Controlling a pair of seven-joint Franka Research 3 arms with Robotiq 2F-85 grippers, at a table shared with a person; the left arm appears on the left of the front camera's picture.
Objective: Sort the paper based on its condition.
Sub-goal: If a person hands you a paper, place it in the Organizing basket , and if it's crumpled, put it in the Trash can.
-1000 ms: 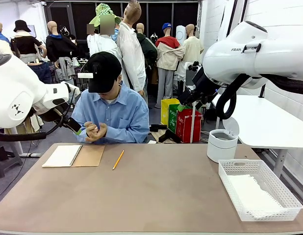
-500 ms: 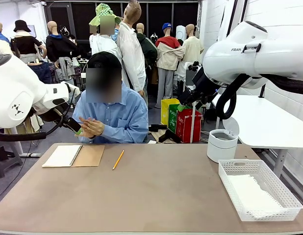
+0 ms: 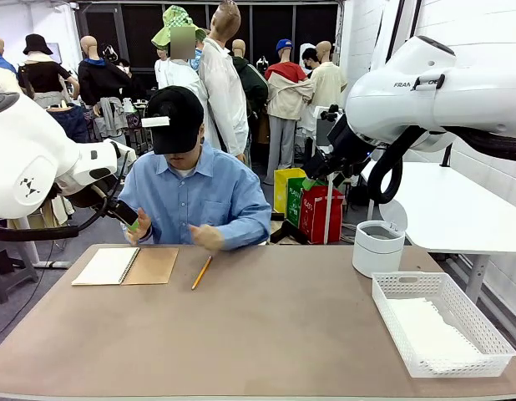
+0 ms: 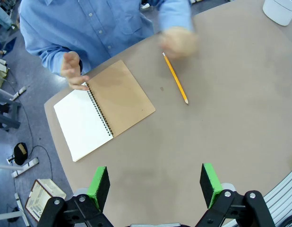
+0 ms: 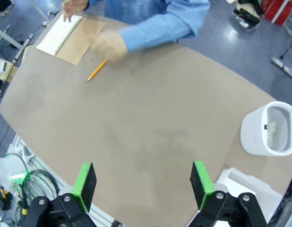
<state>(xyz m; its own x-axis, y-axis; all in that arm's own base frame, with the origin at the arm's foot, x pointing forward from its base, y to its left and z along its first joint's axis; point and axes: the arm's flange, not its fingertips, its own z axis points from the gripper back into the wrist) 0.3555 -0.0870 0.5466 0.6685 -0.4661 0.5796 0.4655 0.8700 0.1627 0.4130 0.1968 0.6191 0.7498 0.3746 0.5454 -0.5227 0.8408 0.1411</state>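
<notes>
Brown and mostly bare, the bench [image 3: 266, 334] carries only a few things. At the person's side lies an open spiral-bound notebook with a white page and a brown cardboard cover [image 3: 124, 266], with a yellow pencil [image 3: 201, 272] just beside it. Toward the robot's right stand a round white plastic bin with its lid up [image 3: 377, 247] and a white plastic lattice basket [image 3: 408, 359].

The paper, thin white loose sheets [image 3: 429, 330], lies flat inside that basket. So at least part of the sorting appears done, with smooth sheets collected there. The bin holds a small white crumpled piece, seen in the right wrist view. No loose sheet lies on the open bench.

The person in the blue shirt rests one hand [image 3: 139, 227] at the notebook's far edge. The other hand [image 3: 209, 238], blurred with motion, is near the pencil's far end.

Both arms hang high above the bench. The left claw [image 4: 154, 184] has its green pads spread wide with nothing between them, over the bench near the notebook. The right claw [image 5: 142, 184] is equally spread and empty, over the bare middle.

My reading is that the robot has nothing to sort until another sheet is produced, probably from the notebook.
</notes>
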